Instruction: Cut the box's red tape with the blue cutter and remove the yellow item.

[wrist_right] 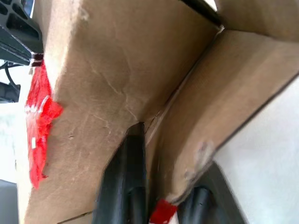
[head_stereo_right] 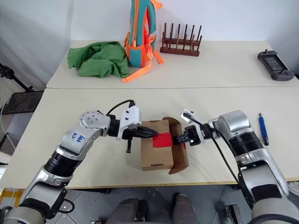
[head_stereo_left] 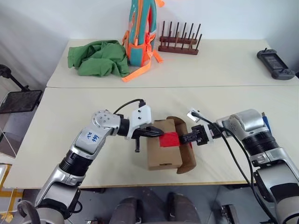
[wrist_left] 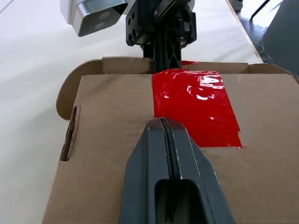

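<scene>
Box (head_stereo_right: 155, 150) flap (head_stereo_right: 180, 147) sits pinched between the right gripper's (head_stereo_right: 179, 138) closed fingers at the carton's right side, while the left gripper (head_stereo_right: 152, 133), fingers shut and empty, presses the lid beside the red tape (head_stereo_right: 163, 139). Cutter (head_stereo_right: 263, 129) lies on the table (head_stereo_right: 93, 102), well right of the box.

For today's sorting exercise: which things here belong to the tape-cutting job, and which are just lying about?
Job: box; red tape; blue cutter.
Lying about: green cloth; backpack; wooden rack; black controller.
</scene>
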You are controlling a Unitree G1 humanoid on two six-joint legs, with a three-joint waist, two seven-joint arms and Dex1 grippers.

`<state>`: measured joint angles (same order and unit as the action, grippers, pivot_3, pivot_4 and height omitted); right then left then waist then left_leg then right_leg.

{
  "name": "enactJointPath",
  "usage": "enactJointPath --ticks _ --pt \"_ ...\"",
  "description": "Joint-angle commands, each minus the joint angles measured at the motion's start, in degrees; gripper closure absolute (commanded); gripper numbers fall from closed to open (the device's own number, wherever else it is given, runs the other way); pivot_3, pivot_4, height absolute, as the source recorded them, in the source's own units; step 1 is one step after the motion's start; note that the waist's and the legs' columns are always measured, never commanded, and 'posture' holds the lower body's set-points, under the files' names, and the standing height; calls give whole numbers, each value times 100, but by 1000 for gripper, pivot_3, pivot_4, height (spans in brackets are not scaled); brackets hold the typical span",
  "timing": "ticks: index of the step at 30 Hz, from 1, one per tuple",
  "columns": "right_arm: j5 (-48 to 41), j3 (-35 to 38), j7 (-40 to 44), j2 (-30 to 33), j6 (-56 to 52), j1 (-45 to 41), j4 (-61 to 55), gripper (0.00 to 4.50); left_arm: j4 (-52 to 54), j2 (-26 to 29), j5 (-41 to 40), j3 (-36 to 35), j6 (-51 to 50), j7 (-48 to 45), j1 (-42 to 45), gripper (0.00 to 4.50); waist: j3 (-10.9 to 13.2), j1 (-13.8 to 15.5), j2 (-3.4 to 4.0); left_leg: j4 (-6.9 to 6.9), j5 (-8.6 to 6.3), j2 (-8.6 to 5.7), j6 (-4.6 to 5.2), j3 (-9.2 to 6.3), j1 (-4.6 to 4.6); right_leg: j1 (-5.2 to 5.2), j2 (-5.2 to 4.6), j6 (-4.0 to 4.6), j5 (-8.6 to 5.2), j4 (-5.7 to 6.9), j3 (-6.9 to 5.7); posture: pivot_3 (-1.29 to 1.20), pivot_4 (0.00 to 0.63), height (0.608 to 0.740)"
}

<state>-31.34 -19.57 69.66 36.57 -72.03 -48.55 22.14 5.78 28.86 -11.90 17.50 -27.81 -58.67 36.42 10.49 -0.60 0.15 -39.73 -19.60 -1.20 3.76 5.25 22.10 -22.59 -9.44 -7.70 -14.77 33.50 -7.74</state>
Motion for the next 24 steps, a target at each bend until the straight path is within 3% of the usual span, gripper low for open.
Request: enactJointPath --ticks 1,6,12,17,24 --pt "0 92 -125 -190 -123 128 34 4484 -19 78 132 50 -92 104 -169 4500 -4 1 -7 -2 -1 -1 -1 0 -1 3 -1 1 1 0 0 0 150 740" --pt "-326 781 -436 152 -1004 9 -666 4484 -54 150 -25 -7 309 -199 -377 4500 4 14 7 -4 -4 -2 -7 -1 7 -10 -7 4 0 4 14 0 150 740" --pt "-612 1330 -752 829 -1987 -452 -1006 4484 -559 -418 -40 132 882 -164 -283 4500 28 142 57 -5 9 -13 19 -3 44 -44 -9 7 -1 4 4 0 150 740" --pt "-813 926 -620 1547 -2047 -912 -1019 4484 -1116 -1151 108 210 1337 131 -151 4500 29 212 58 -27 15 -42 40 -3 104 -90 -10 -6 6 7 -3 0 150 740" --pt "-725 76 -357 2128 -2009 -1627 -928 4484 -1601 -1961 332 419 1877 444 -73 4500 29 208 58 -27 16 -48 46 1 107 -92 -11 -14 11 2 -18 0 150 740"
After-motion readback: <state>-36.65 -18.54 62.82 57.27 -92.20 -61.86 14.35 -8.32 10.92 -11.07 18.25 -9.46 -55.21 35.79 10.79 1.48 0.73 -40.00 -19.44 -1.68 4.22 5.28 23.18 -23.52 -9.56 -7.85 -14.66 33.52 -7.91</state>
